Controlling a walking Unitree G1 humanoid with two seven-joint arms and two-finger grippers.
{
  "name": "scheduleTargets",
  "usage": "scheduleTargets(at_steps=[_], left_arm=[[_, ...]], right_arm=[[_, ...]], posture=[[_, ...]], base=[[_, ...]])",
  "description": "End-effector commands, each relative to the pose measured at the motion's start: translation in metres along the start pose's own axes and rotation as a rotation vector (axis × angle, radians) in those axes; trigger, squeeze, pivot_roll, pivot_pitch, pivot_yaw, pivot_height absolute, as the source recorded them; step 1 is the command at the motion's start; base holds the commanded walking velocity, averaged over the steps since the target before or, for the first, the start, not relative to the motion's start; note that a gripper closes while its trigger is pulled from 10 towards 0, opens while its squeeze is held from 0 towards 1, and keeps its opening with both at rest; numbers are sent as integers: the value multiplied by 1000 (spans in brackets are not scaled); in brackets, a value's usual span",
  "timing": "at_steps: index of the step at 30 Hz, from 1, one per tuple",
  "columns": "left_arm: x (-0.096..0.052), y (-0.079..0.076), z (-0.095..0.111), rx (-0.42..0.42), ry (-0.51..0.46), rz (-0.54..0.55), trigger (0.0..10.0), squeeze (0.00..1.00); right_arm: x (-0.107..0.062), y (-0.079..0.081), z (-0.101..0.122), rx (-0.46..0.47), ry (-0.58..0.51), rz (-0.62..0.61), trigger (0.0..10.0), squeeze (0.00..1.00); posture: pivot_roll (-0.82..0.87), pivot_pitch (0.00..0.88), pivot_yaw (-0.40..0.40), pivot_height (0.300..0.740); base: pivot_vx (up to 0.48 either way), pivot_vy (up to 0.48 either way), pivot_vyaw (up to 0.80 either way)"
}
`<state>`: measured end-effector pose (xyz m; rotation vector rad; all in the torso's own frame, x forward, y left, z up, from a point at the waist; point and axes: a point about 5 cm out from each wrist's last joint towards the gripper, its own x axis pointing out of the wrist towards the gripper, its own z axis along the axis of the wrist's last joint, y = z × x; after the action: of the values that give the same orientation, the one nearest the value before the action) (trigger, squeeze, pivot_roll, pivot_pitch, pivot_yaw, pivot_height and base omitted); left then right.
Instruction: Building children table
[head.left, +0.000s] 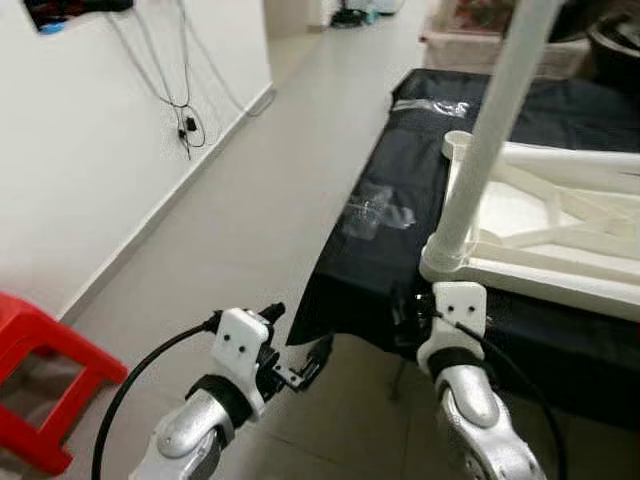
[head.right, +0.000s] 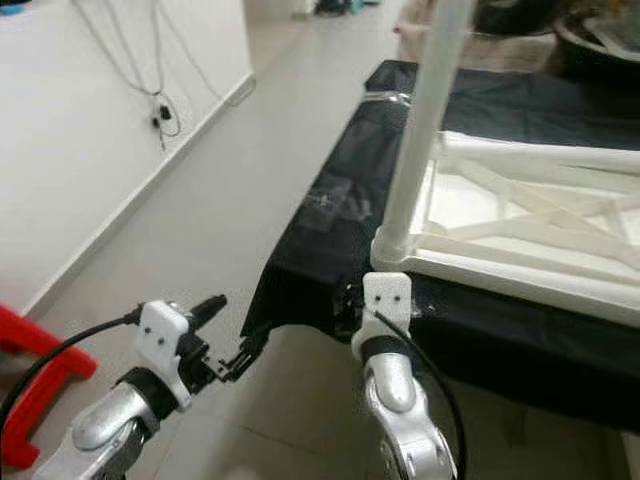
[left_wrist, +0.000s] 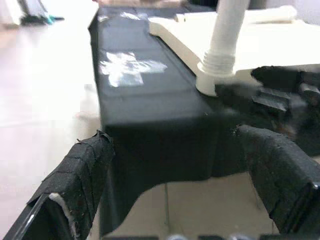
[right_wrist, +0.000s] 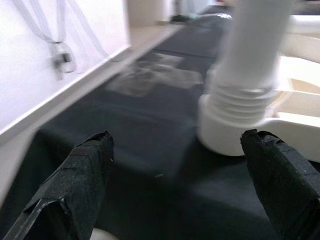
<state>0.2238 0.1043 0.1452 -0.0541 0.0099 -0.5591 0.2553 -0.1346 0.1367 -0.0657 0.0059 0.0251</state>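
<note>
A white children's table (head.left: 560, 270) lies upside down on a table draped in black cloth (head.left: 400, 180). One white leg (head.left: 490, 140) stands upright, threaded into the corner socket (head.left: 445, 262) nearest me. My right gripper (right_wrist: 175, 140) is open at the black table's edge, its fingers apart in front of the socket base (right_wrist: 235, 125) and not touching it. My left gripper (left_wrist: 172, 145) is open and empty, held in the air off the black table's near corner (left_wrist: 150, 150), to the left of the leg.
A red plastic stool (head.left: 40, 380) stands on the tiled floor at lower left. Cables (head.left: 185, 110) hang on the white wall to the left. Clear tape patches (head.left: 380, 212) lie on the cloth. Boxes (head.left: 480, 40) stand behind the table.
</note>
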Motion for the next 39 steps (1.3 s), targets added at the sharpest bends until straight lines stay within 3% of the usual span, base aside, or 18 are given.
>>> scheduleTargets(at_steps=[1,5,11,19,31,39], left_arm=[[-2,5,-5,11,22,31,10000,0],[1,7,1,-30,8,96,10000,0],[2,6,-13,-55,83,160,10000,0],[0,4,-27,-57,130,209,10000,0],[1,4,-28,-29,147,229,10000,0],[1,6,-29,-34,149,260,10000,0]], right_arm=[[-2,5,-1,6,-2,29,10000,0],[-3,5,-7,27,24,60,10000,0],[-1,4,-11,58,61,81,10000,0],[-3,1,-17,53,66,97,10000,0],[1,-2,-19,54,74,102,10000,0],[1,-1,-20,40,84,111,10000,0]], posture=[[73,105,28,740],[77,85,24,740],[65,56,16,740],[53,45,2,740],[55,53,-2,740],[58,60,-2,740]], base=[[0,0,0],[0,0,0],[0,0,0],[0,0,0],[0,0,0],[0,0,-800]])
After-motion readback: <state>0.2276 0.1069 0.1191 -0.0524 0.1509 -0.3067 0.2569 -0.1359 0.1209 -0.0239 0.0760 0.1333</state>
